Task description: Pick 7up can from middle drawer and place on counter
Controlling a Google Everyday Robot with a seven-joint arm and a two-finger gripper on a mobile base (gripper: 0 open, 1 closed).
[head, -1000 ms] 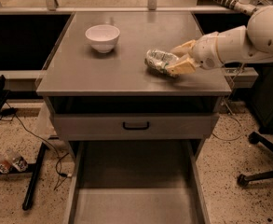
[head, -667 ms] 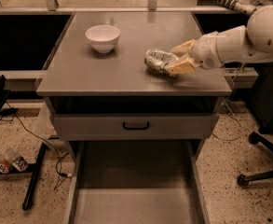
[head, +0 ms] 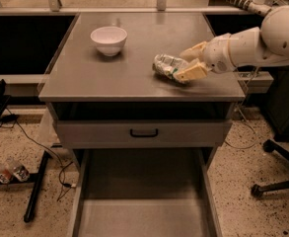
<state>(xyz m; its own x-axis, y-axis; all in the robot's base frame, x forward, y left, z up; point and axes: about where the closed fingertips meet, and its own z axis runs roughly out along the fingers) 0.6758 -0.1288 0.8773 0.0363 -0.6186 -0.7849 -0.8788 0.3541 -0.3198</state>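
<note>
The 7up can (head: 164, 64), silvery-white with green marks and dented, lies on its side on the counter (head: 119, 75), right of the middle. My gripper (head: 179, 65) reaches in from the right at counter height. Its two tan fingers (head: 191, 72) sit on either side of the can's right end and are opening. The can rests on the counter top. The middle drawer (head: 144, 201) is pulled out below, and the part of its grey floor in view is bare.
A white bowl (head: 108, 39) stands on the counter at the back left. A closed drawer front with a black handle (head: 144, 132) sits under the counter. Cables and small bottles (head: 6, 171) lie on the floor at left. A chair base (head: 277, 184) is at right.
</note>
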